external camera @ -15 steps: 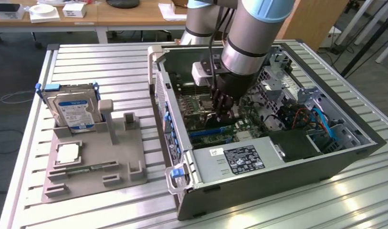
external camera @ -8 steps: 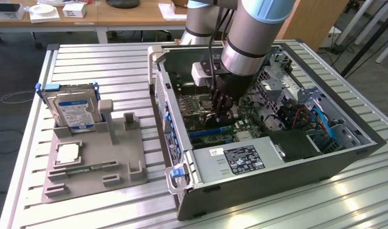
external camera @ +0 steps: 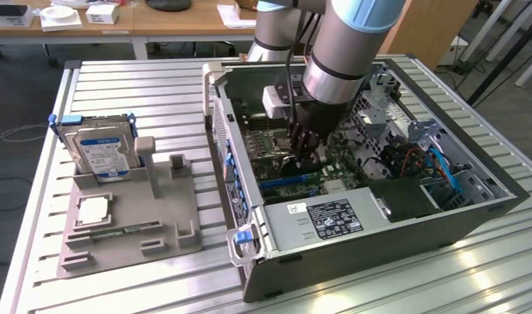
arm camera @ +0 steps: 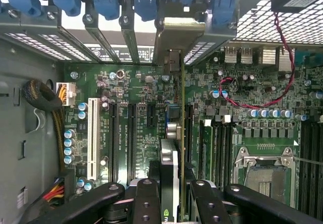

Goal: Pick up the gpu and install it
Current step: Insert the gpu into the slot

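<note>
Gripper point(external camera: 306, 152) pinching the graphics card point(arm camera: 169, 158), centre of exterior frame, inside the PC case point(external camera: 379, 239). Card upright, edge toward motherboard point(arm camera: 133, 128).

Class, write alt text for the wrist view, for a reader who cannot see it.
Black fingers grip the gpu edge-on over the expansion slots of a green motherboard inside a computer case. Its metal bracket lies by the rear slot openings. A CPU socket is also on the board.
</note>
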Controlling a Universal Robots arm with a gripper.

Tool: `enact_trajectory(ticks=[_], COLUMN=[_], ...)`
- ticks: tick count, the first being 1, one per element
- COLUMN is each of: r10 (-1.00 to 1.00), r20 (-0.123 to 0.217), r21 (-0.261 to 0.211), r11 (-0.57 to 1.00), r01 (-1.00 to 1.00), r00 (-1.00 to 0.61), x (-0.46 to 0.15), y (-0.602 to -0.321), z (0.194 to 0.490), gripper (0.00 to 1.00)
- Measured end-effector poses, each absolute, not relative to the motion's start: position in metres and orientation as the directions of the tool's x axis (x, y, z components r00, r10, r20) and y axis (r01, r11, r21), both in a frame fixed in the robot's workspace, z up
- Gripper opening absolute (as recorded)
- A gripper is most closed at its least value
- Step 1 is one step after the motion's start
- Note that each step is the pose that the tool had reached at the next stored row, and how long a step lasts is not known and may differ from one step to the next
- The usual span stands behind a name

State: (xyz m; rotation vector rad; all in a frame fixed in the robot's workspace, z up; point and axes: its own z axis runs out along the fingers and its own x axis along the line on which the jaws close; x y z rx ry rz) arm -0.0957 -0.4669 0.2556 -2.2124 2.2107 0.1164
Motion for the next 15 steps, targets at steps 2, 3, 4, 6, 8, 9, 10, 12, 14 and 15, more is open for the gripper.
enact_trajectory(ticks=[2, 3, 4, 6, 8, 9, 10, 12, 14, 15], r10=[-0.998, -0.998, -0.998, -0.998, -0.998, -0.998, -0.998, -0.998, -0.998, -0.998], r20=[-0.061, -0.061, -0.061, -0.061, -0.06, -0.061, -0.061, -0.06, -0.06, -0.059], r21=[0.044, 0.044, 0.044, 0.044, 0.044, 0.044, 0.044, 0.044, 0.044, 0.044], r11=[-0.002, -0.002, -0.002, -0.002, -0.002, -0.002, -0.002, -0.002, -0.002, -0.002], r01=[-0.999, -0.999, -0.999, -0.999, -0.999, -0.999, -0.999, -0.999, -0.999, -0.999], r00=[-0.001, -0.001, -0.001, -0.001, -0.001, -0.001, -0.001, -0.001, -0.001, -0.001], x=[-0.0958, -0.0958, -0.0958, -0.0958, -0.0958, -0.0958, -0.0958, -0.0958, -0.0958, -0.0957], y=[-0.4669, -0.4669, -0.4669, -0.467, -0.467, -0.467, -0.467, -0.467, -0.4671, -0.467], z=[0.2551, 0.2547, 0.2544, 0.2539, 0.2535, 0.2533, 0.2532, 0.2527, 0.2526, 0.2524], gripper=[0.27, 0.27, 0.27, 0.27, 0.27, 0.27, 0.27, 0.27, 0.27, 0.27])
